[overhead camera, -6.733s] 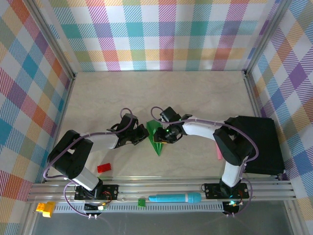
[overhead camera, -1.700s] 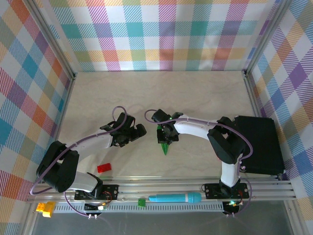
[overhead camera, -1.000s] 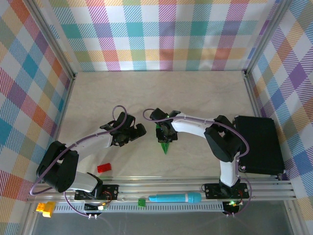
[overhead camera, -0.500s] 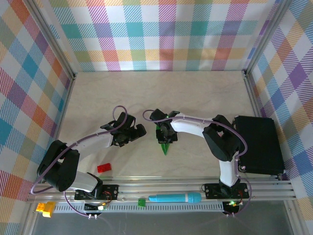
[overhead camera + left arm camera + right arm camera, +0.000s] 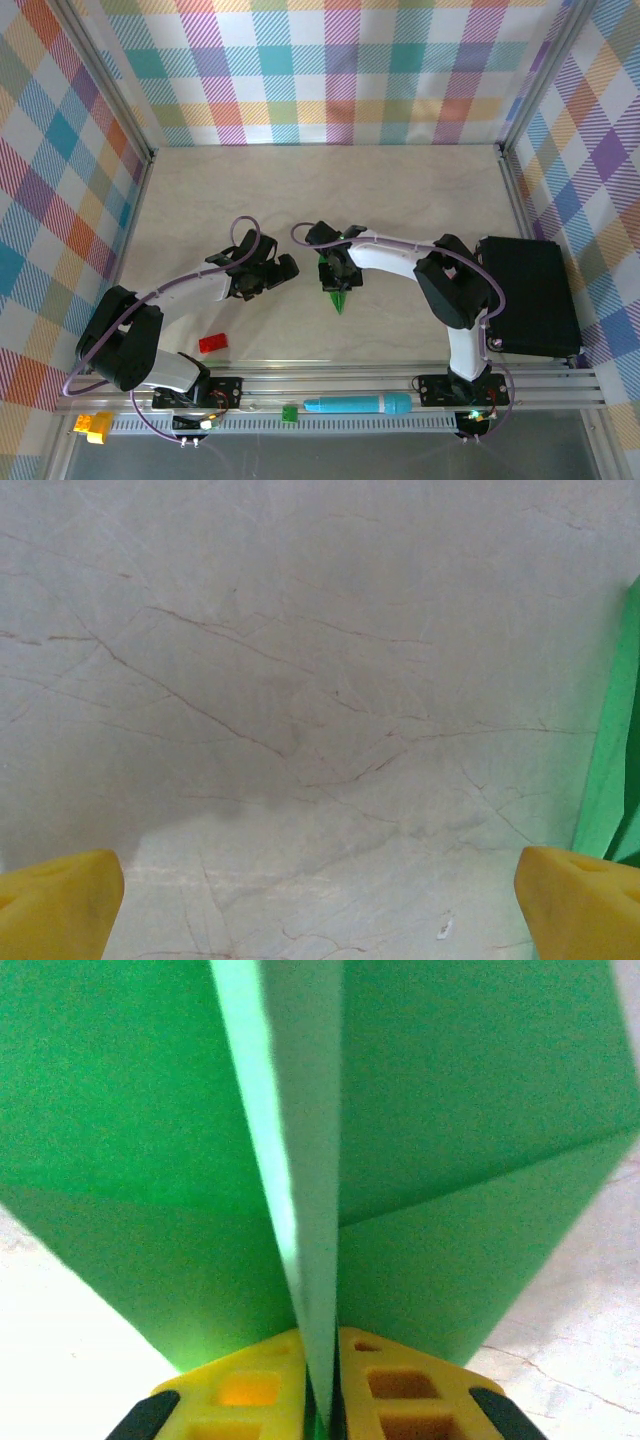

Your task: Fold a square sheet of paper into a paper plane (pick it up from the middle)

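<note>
Evidently near the finish, the right tool (image 5: 338, 271) pinches the centre ridge of the paper plane (image 5: 340, 297) at the middle of the tabletop (image 5: 300, 190), the left tool (image 5: 277, 270) gaping empty just beside it (next, I judge, a clean release or spreading the wings without tearing).

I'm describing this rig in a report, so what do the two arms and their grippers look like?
The left arm and right arm have white links between bulky black joints, with a lilac cable looping along each. The left gripper and right gripper are black, with yellow fingers; the right one's show square hollows.
</note>
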`<state>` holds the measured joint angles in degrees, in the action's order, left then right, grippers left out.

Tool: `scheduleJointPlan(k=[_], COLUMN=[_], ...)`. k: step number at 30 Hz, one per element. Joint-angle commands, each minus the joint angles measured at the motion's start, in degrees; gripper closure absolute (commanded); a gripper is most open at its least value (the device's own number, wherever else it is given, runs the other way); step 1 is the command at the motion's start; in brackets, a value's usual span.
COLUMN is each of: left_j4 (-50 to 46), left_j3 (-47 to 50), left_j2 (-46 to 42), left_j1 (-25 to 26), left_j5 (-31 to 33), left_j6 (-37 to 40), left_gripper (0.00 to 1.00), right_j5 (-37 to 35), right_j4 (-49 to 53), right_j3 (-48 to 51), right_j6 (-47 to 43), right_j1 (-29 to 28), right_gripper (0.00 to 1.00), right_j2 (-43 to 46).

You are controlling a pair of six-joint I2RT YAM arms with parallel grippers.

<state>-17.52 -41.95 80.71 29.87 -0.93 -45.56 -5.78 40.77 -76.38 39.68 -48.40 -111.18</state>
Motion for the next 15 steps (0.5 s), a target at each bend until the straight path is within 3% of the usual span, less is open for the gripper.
scheduleJointPlan(k=[1,15], left_j4=[-3.1,-8.4], left_j3=[-1.4,0.0], left_j2=[-2.1,-11.7], left_j1=[-0.6,-0.6], left_j5=[0.1,0.7], left_j6=[0.3,-1.2], left_gripper=[0.00,0.00], right_j5=[-1.8,2.2], right_j4=[1.3,3.4], right_j3=[-3.5,-23.4], right_j6=[-1.9,-14.1], right_j1=[1.4,15.1], right_gripper=[0.87,0.90], right_j2=[2.8,-10.0])
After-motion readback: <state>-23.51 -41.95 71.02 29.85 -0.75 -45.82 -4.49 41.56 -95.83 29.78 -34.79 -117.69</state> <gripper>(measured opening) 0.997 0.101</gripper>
